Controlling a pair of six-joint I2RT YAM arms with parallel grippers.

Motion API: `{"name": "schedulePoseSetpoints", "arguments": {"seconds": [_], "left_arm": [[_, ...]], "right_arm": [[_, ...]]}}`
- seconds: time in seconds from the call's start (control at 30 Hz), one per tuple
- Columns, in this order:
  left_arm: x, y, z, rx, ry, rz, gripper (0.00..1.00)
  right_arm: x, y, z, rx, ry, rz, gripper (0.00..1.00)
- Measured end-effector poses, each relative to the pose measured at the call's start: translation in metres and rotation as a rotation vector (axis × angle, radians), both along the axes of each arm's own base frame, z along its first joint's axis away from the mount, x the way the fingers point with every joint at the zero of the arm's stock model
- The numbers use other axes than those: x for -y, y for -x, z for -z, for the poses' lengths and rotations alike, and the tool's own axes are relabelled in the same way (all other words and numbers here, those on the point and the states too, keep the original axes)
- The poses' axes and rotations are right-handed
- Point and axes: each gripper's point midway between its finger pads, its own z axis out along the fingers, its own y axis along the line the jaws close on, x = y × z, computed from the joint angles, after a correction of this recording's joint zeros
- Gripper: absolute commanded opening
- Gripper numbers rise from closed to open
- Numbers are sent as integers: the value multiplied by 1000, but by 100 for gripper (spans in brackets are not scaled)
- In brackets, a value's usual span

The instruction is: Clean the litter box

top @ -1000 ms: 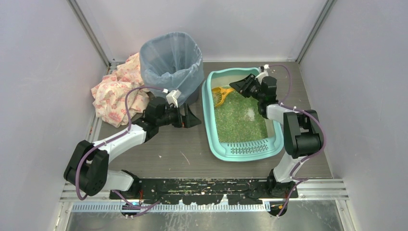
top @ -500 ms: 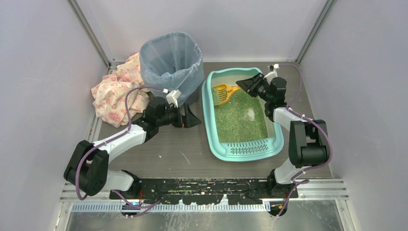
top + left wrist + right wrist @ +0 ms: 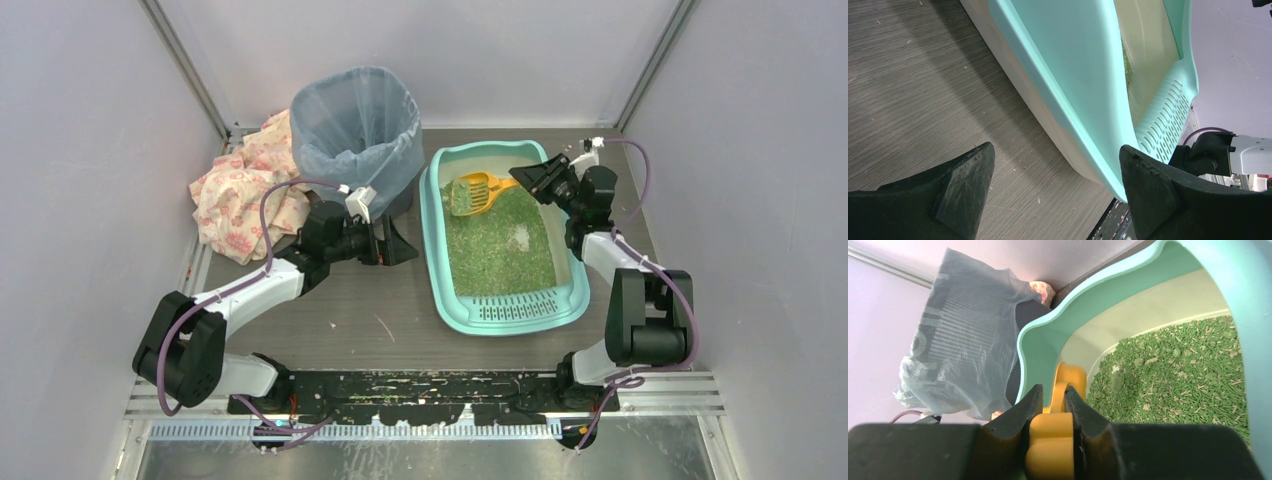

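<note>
Just right of centre in the overhead frame sits the teal litter box (image 3: 433, 255), where the right gripper (image 3: 520, 180) clenches the handle of an orange scoop (image 3: 470, 193) over its upper end. Left of it the left gripper (image 3: 406, 243) gapes empty near the box's wall, the bag-lined bin (image 3: 355, 120) and floral cloth (image 3: 235, 195) crowding the upper left.

Both arms share one build: the left arm (image 3: 255, 290) and right arm (image 3: 600, 252) are white tubular links joined by chunky black joint housings. Just behind the left end effector (image 3: 397, 243) sits a small white block (image 3: 360, 203), and a purple cable (image 3: 264, 215) runs back from it. A matching purple cable (image 3: 646, 178) trails behind the right end effector (image 3: 527, 180). The left fingers (image 3: 963, 190) are matt black wedges with a grainy face. The right fingers (image 3: 1020, 422) are black and taper to blunt tips.
</note>
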Motion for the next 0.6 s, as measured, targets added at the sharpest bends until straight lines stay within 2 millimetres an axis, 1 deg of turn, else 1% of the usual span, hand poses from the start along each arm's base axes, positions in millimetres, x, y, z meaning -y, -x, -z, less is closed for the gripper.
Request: {"name": "schedulePoseSetpoints", "arguments": {"seconds": [0.17,0.27,0.37,0.47,0.53,0.6], "left_arm": [[0,0,0,-1,1,2,94],[0,1,0,-1,1,2,94],[0,1,0,-1,1,3,94],[0,1,0,-1,1,3,94],[0,1,0,-1,1,3,94],[0,0,0,-1,1,2,94]], "right_arm": [[14,7,-12,28,2,32,1],[22,10,-13,27,-12,46,1],[34,14,-7,12,-58,67,1],[52,19,-3,7,-138,103,1],[63,18,2,9,-190,125,1],[70,16,11,-4,-228,149,1]]}}
